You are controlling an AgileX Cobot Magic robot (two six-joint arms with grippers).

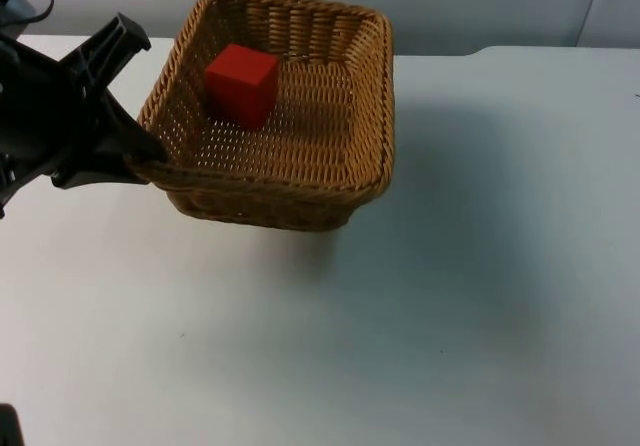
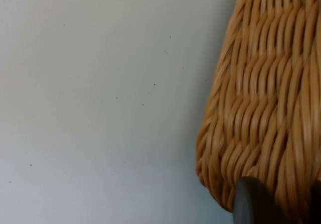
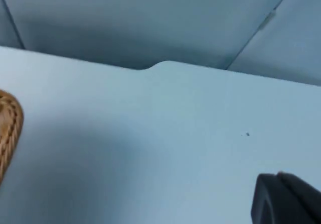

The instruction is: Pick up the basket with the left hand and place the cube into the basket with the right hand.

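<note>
Left gripper (image 1: pixel 135 156) clamped on wicker basket (image 1: pixel 300 181) rim at nine o'clock, red cube (image 1: pixel 241 84) inside, white counter (image 1: pixel 450 316) beneath, right gripper shut and empty.

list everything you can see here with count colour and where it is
basket: one, tan wicker, square, at the table's back left, its left rim pinched by the left tool; its woven wall is seen close up in the left wrist view
cube: one, red, inside the basket, on its floor toward the back left corner
table: one, white, under everything, ending at the wall
partition wall: one, grey, behind the table
left tool: one, black, at the basket's left rim, shut on it, a fingertip against the wicker
right tool: one, black, a fingertip over bare table to the right of the basket; this arm is moving
</note>
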